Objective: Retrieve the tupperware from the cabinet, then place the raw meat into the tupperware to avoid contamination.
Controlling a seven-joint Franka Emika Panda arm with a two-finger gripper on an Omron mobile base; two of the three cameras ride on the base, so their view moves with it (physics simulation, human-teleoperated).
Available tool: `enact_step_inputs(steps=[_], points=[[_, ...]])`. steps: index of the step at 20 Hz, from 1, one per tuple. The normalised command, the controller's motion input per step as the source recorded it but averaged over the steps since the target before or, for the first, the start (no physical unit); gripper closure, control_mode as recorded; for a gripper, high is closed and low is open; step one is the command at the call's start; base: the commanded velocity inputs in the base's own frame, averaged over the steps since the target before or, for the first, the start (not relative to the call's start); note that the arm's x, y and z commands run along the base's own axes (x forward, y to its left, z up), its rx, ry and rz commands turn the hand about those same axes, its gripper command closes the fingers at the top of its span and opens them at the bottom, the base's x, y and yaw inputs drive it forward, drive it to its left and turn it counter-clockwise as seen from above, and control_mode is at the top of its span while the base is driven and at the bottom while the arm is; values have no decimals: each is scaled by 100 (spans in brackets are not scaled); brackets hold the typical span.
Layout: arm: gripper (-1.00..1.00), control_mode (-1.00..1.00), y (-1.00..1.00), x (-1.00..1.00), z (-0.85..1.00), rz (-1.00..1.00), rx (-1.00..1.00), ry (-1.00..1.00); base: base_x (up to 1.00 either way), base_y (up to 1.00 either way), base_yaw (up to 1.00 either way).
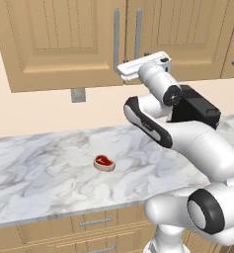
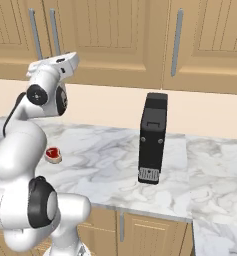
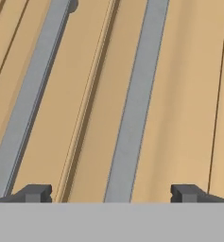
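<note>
Light-wood panelled cabinet (image 3: pixel 179 94) stays shut before my gripper (image 3: pixel 111 194), jaws wide around its grey bar handle (image 3: pixel 132 118); closing off-centre could slip. Red oval steak (image 1: pixel 104 162) waits on the marble counter (image 1: pixel 39 168).

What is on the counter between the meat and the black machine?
Nothing: bare marble counter lies between the meat and the machine, seen in the right base view.

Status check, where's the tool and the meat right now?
Tool open, empty, facing the cabinet door handles. Doors shut, tupperware unseen. Raw meat on the marble counter. Nothing in the way.
</note>
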Motion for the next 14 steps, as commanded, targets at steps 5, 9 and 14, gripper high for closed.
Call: enact_step_inputs(steps=[5,9,14], points=[[-100,-100,4,25,0,0,0,3,0,0,0],[-100,-100,2,26,0,0,0,2,0,0,0],[-100,-100,0,25,0,0,0,1,0,0,0]])
